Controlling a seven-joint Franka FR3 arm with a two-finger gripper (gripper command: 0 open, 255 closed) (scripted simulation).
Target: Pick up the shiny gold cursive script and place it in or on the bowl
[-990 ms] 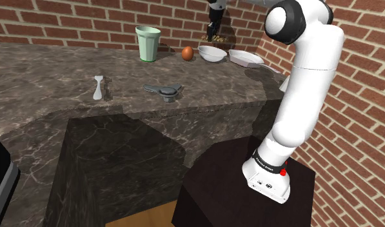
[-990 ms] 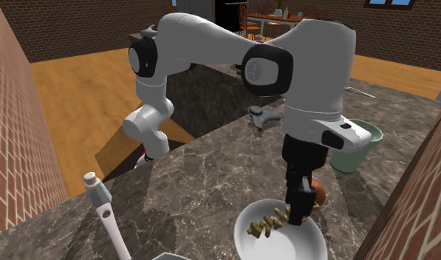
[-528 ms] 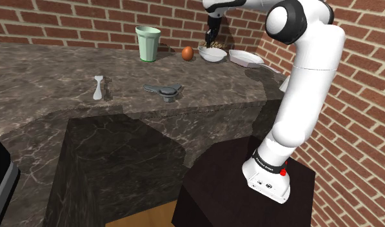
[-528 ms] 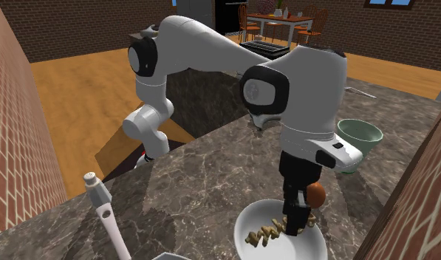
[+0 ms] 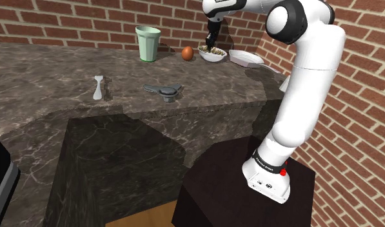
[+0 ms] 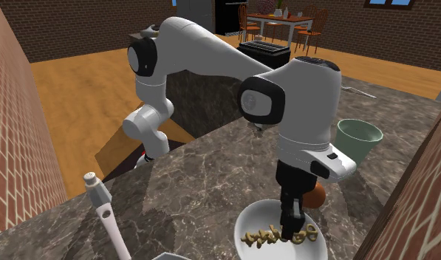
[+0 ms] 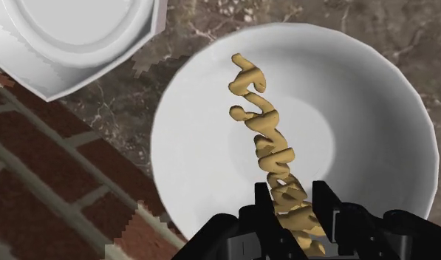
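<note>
As the gripper [image 7: 294, 205] lowered, gold script [image 7: 261, 122] reached the bowl [image 7: 374, 111].

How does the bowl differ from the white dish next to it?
The bowl has a round rim; the dish has straight edges and corners. The bowl holds the gold script, gripped by the tool; the dish looks empty. Both are white and sit on the counter.

A home kitchen: a dark marbled counter [image 5: 55, 71] against red brick walls [image 5: 68, 16] holds a cup [image 5: 148, 42] and an egg [image 5: 187, 53]. At one o'clock in the second exterior view stands a dining table [image 6: 284, 16] with chairs.
</note>
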